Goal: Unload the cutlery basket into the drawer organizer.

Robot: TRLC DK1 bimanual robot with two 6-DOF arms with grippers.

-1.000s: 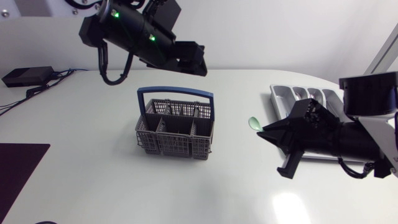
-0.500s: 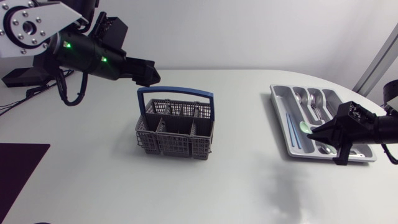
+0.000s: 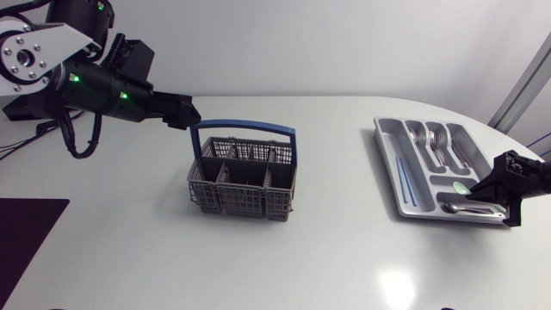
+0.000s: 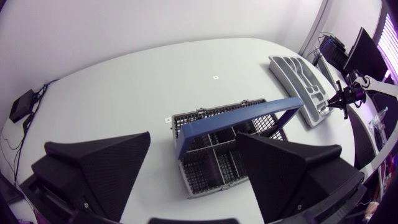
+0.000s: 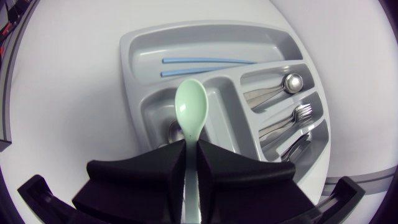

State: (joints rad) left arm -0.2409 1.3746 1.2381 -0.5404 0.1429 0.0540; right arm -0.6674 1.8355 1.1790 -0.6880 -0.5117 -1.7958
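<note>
Closest to where I am standing, a dark mat (image 3: 26, 237) is lying flat at the near left corner of the white table (image 3: 327, 258). Over on the right, the right gripper (image 3: 473, 195) is coming in low from the table's side. Its two black fingers are clamping the handle of a mint-green spoon (image 5: 191, 109) between them. The spoon's bowl is pointing out ahead of the fingertips and hanging over the near end of the grey drawer organizer (image 3: 389, 162), above a compartment where a metal piece is already lying. I cannot tell whether the bowl is touching the tray. Two thin blue sticks (image 5: 208, 61) are lying side by side in the organizer's long compartment, and metal spoons and forks (image 3: 435, 138) are resting in the narrower slots beside it.

In the middle of the table, well apart from the organizer, the grey mesh cutlery basket (image 3: 241, 185) is sitting with its blue handle (image 3: 244, 129) standing upright. Beyond it, the left gripper (image 3: 185, 112) is hovering just beside the handle's left end. Its jaws are spread wide and gripping nothing.
</note>
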